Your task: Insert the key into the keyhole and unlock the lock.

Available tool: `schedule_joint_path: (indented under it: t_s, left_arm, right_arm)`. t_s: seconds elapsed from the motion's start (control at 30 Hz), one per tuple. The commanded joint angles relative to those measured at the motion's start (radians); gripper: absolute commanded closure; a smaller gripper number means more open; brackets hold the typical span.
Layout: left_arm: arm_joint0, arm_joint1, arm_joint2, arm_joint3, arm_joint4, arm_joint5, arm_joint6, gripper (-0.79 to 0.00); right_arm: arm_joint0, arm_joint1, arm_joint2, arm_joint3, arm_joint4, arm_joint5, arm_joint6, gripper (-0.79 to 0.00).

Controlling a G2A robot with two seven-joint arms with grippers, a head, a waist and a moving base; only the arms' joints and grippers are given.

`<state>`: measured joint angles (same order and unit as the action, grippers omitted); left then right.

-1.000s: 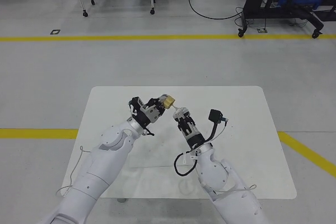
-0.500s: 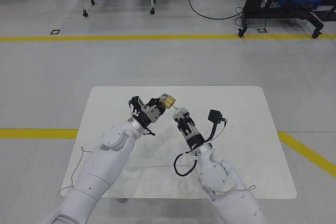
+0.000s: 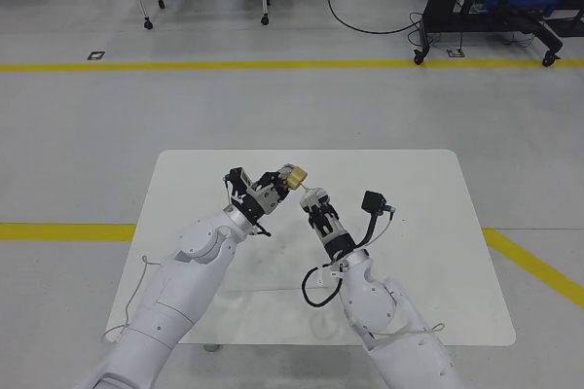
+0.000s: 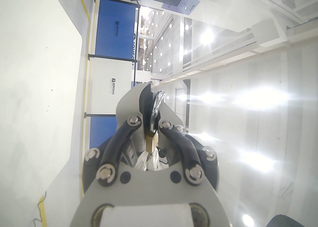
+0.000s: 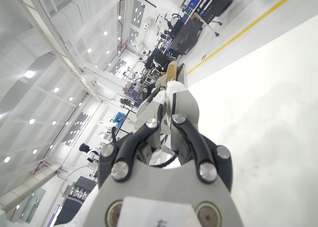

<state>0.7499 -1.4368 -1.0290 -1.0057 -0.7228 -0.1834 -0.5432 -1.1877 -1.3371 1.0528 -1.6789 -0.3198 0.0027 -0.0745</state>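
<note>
Both arms are up over the middle of the white table (image 3: pixel 419 292), tools nose to nose. The left gripper (image 3: pixel 284 179) is clamped on the lock (image 3: pixel 295 176), a small brass block held clear of the tabletop at the fingertips. The right gripper (image 3: pixel 313 199) sits just beside it, pinched narrow and pointing at the block. Between the two, the top view gives a thin pale sliver, read as the key (image 3: pixel 306 190). It is too small to tell blade from head, and whether its tip sits inside the lock or only meets its face cannot be told. In the left wrist view, a silvery curved piece (image 4: pixel 156 105) is pinched edge-on between the pads. The brass body (image 4: pixel 151 142) shows in the gap nearer the palm, largely masked by the dark finger links, and how the two join is hard to make out. In the right wrist view, the taped fingers (image 5: pixel 174 96) meet and cover whatever they grip. Past them stands a narrow brass edge of the lock, with the other arm's dark finger alongside it.
</note>
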Motion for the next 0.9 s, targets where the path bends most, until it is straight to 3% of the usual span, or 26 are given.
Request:
schedule_joint_path:
  t_s: [0.0,0.6,0.87]
  left_arm:
    - [0.001,-0.001,-0.004,0.0,0.002,-0.001,-0.001,0.0]
    - [0.008,-0.01,-0.018,-0.003,0.052,-0.018,-0.008,0.0]
    - [0.004,-0.006,-0.025,-0.003,0.161,-0.053,0.001,0.0]
  right_arm:
    - [-0.002,-0.001,0.002,-0.001,-0.001,-0.001,0.005,0.0]
    - [-0.002,-0.016,0.019,0.003,-0.004,0.007,0.038,0.0]
    - [-0.004,-0.02,0.025,0.003,-0.005,0.01,0.069,0.0]
